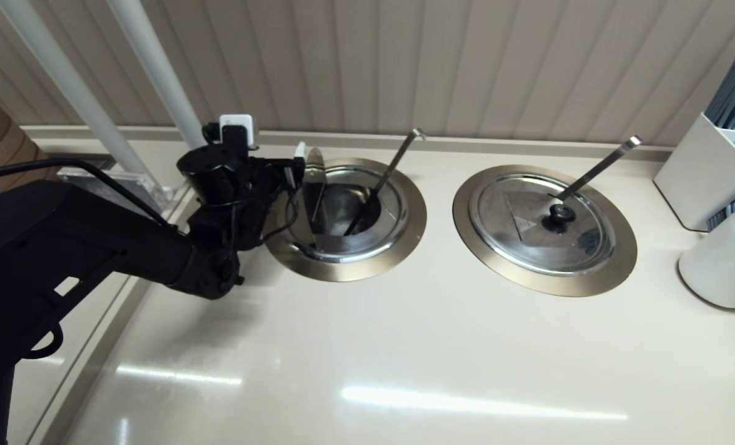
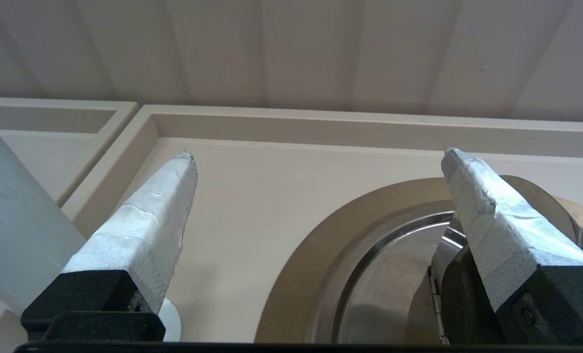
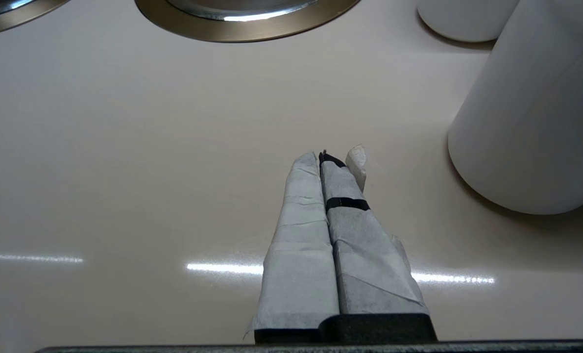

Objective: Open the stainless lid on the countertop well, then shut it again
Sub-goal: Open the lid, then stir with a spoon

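The countertop well (image 1: 367,262) with the hooked ladle handle (image 1: 398,162) stands only partly uncovered, its steel lining showing. The stainless lid's hinged flap is tipped up nearly on edge at the well's left side. My left gripper (image 1: 294,173) is right beside it, open. In the left wrist view the left gripper (image 2: 318,154) has its fingers far apart; one finger lies over the lid's shiny rim (image 2: 548,198) and black knob (image 2: 460,294), with the bronze ring (image 2: 296,255) below. My right gripper (image 3: 321,157) is shut on nothing, low over bare counter.
The twin lid (image 1: 528,216) covers the right well (image 1: 621,262), its flat-ended ladle handle (image 1: 602,164) sticking out. White cups (image 1: 722,259) and a white box (image 1: 707,173) stand at the far right; one white cup (image 3: 531,122) is close to the right gripper. White poles (image 1: 151,62) rise behind the left arm.
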Controlling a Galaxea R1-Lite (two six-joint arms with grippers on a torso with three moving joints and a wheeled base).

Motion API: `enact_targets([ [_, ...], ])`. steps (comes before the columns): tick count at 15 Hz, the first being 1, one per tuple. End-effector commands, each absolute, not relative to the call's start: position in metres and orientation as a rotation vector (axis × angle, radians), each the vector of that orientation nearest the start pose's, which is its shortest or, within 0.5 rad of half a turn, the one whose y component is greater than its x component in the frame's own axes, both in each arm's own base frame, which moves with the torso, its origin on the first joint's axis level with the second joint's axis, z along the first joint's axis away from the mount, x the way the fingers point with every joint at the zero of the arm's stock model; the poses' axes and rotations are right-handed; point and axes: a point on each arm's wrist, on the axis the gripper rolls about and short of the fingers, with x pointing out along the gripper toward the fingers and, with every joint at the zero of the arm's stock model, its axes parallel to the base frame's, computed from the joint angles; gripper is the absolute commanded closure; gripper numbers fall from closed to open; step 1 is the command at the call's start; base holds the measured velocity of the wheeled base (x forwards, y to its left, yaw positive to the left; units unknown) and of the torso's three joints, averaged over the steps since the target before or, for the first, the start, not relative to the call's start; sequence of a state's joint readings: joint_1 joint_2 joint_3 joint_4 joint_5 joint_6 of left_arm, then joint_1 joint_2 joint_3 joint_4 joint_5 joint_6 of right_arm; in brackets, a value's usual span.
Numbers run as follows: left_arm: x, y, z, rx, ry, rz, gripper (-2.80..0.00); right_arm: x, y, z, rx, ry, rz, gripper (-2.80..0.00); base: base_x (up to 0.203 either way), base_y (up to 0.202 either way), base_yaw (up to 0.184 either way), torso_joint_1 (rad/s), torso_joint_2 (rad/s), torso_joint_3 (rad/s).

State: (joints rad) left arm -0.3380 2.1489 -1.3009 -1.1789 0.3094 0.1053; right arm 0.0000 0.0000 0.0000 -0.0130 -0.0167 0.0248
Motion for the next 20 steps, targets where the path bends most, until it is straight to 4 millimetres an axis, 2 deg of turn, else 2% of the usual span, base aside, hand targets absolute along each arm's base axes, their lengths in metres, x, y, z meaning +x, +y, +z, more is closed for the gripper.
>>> enact_targets([
  [1, 0.412, -0.129, 0.204, 0.001, -0.322, 0.006, -2.8, -0.022, 0.0, 0.076, 0.025, -0.009, -0.017, 0.0, 0.0, 0.0, 0.0, 0.0, 0.0, 0.0],
  [3, 0.41, -0.123, 0.213, -0.003, -0.346, 0.012, -2.8, -0.022, 0.0, 0.076, 0.025, -0.009, -0.017, 0.0, 0.0, 0.0, 0.0, 0.0, 0.0, 0.0],
  [6, 0.395, -0.111, 0.244, -0.021, -0.411, 0.024, -2.8, -0.022, 0.0, 0.076, 0.025, -0.009, -0.017, 0.0, 0.0, 0.0, 0.0, 0.0, 0.0, 0.0],
  [10, 0.378, -0.106, 0.269, -0.041, -0.464, 0.021, -2.8, -0.022, 0.0, 0.076, 0.025, -0.009, -0.017, 0.0, 0.0, 0.0, 0.0, 0.0, 0.0, 0.0],
  [11, 0.373, -0.109, 0.268, -0.044, -0.45, 0.007, -2.8, -0.022, 0.0, 0.076, 0.025, -0.009, -0.017, 0.0, 0.0, 0.0, 0.0, 0.0, 0.0, 0.0],
  [13, 0.365, -0.131, 0.267, -0.087, -0.434, -0.061, -2.8, -0.022, 0.0, 0.076, 0.025, -0.009, -0.017, 0.0, 0.0, 0.0, 0.0, 0.0, 0.0, 0.0],
  [17, 0.366, -0.154, 0.242, -0.085, -0.332, -0.137, -2.8, -0.022, 0.0, 0.076, 0.025, -0.009, -0.017, 0.0, 0.0, 0.0, 0.0, 0.0, 0.0, 0.0],
  [20, 0.365, -0.167, 0.227, -0.045, -0.24, -0.265, -2.8, -0.022, 0.0, 0.076, 0.025, -0.009, -0.017, 0.0, 0.0, 0.0, 0.0, 0.0, 0.0, 0.0],
])
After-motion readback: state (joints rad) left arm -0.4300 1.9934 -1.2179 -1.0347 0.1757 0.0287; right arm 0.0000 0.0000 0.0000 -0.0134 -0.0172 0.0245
